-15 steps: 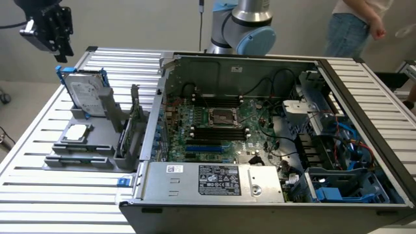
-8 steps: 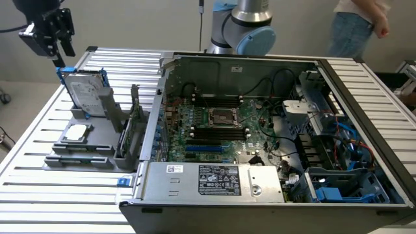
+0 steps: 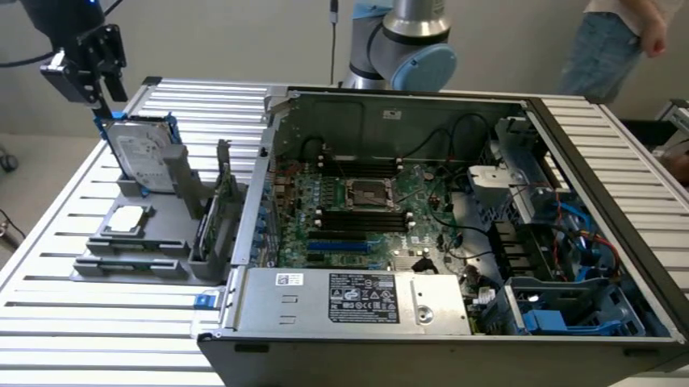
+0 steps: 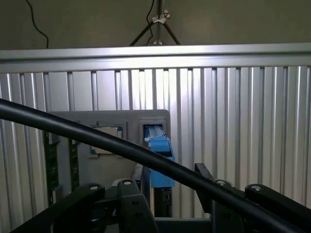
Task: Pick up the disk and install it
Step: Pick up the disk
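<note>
Tool point(image 3: 102, 103) hangs over the top edge of the disk point(image 3: 140, 157), jaws spread either side of its blue carrier point(image 4: 159, 150) with a gap showing on one side, so not pinching yet. Disk stands upright in the grey holder point(image 3: 129, 260) on the table point(image 3: 64, 322), at the exterior view's left, just beside the open computer case point(image 3: 388, 113). Judgement: centre the jaws on the carrier edge and seat them low before closing, then pull straight up, or the disk may bind in its slot.
</note>
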Action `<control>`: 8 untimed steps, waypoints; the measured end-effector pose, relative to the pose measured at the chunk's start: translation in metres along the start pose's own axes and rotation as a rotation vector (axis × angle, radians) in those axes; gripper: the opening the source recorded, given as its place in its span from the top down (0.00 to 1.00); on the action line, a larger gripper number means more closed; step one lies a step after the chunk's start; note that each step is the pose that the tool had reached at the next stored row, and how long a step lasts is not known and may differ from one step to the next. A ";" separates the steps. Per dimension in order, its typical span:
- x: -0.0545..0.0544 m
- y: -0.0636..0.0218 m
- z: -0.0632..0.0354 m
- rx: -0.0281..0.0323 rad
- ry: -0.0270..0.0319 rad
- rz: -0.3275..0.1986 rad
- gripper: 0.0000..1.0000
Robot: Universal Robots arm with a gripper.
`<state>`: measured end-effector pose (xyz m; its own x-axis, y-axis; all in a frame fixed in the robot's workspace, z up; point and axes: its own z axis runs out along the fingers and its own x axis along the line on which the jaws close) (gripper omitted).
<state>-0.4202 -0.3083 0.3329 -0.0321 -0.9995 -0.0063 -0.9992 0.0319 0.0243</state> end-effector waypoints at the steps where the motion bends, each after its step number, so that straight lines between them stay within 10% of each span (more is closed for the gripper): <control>1: 0.000 0.0000 0.0018 0.0000 0.0002 -0.004 0.46; 8: 0.000 -0.0003 0.0144 -0.0002 0.0009 -0.028 0.46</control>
<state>-0.4202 -0.3083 0.3185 -0.0045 -1.0000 -0.0060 -0.9997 0.0043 0.0244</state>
